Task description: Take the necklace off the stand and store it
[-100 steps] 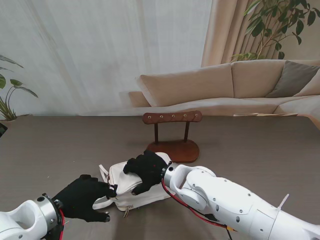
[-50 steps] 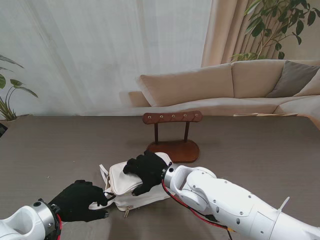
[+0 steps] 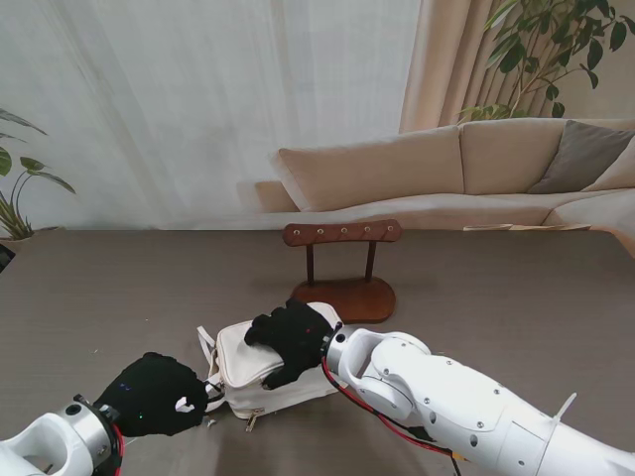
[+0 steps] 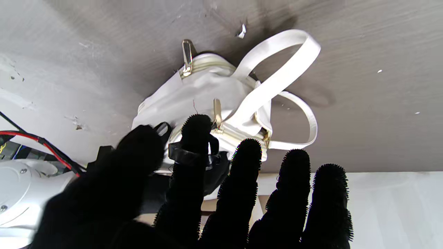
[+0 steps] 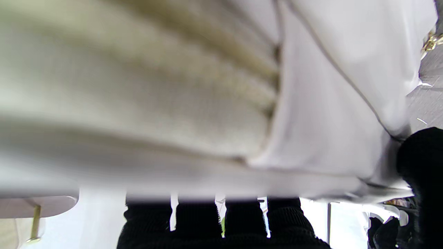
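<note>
The necklace was unseen (stand point(image 3: 342, 260) bare), and though the right robot hand point(image 3: 293, 337) clamped the bag point(image 3: 238, 369), the left robot hand point(image 3: 154, 395), its grip at the zipper unclear, might slip and drag it.

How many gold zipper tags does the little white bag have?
2 that I can see in the left wrist view: one zipper tag lies on the table at the white bag's edge, another zipper tag sits beside my left hand's fingertips. Others may be hidden.
</note>
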`<state>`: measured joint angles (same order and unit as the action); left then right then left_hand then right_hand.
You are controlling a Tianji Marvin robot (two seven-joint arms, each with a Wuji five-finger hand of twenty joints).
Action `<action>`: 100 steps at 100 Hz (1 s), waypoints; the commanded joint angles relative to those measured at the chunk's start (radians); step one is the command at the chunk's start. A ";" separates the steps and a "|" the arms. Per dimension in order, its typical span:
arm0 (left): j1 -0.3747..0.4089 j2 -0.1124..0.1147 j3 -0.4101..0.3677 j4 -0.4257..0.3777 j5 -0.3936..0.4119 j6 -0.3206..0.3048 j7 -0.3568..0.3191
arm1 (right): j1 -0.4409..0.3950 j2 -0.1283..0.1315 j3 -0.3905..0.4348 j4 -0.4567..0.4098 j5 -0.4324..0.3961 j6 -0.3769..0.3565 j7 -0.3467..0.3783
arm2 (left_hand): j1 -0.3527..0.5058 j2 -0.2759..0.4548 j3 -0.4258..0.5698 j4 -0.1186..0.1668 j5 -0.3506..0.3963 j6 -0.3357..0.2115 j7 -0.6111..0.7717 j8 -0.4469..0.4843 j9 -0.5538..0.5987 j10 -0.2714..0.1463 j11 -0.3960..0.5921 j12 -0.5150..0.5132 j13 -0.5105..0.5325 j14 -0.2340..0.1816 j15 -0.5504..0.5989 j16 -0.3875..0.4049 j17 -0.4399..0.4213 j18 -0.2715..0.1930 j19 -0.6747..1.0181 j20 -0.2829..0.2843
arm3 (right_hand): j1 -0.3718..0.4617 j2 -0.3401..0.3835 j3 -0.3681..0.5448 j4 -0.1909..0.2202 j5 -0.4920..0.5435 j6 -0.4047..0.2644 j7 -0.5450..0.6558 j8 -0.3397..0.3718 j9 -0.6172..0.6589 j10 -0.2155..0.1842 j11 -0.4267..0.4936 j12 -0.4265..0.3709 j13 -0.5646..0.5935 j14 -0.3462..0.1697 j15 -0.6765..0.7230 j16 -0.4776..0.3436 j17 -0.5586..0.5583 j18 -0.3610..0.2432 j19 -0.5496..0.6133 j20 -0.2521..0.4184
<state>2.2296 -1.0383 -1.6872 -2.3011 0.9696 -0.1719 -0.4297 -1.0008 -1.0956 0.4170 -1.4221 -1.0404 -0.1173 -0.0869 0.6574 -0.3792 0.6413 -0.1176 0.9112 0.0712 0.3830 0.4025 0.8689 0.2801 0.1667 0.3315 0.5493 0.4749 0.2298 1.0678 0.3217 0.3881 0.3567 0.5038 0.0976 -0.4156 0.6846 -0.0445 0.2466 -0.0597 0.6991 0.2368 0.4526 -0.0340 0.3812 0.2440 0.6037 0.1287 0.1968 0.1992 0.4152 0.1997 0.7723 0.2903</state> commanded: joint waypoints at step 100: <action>0.003 -0.021 0.043 0.058 0.066 -0.011 0.181 | -0.092 0.036 0.085 -0.102 -0.040 -0.042 0.089 | 0.203 -0.144 0.066 -0.053 -0.165 -0.042 0.556 0.237 0.028 -0.047 0.097 0.165 0.112 -0.038 0.040 0.056 -0.140 -0.014 0.482 -0.073 | -0.022 0.035 0.015 -0.003 0.022 -0.013 0.015 -0.004 0.027 0.058 0.082 0.028 0.002 0.014 0.017 0.010 -0.268 0.009 -0.012 0.055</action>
<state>2.2318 -1.0556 -1.6458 -2.2475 1.0407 -0.1785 -0.2252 -1.0744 -1.0657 0.4992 -1.5181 -1.0769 -0.1492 -0.0189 0.8356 -0.4718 0.6586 -0.1283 0.8022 0.0551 0.9112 0.6247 0.9202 0.2424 0.2526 0.4826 0.6396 0.4496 0.2563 1.1064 0.1975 0.3866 0.8177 0.4280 0.0976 -0.3961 0.6867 -0.0445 0.2687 -0.0567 0.6990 0.2304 0.4525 -0.0069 0.3804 0.2391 0.6037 0.1513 0.1964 0.1979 0.4143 0.2039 0.7502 0.3089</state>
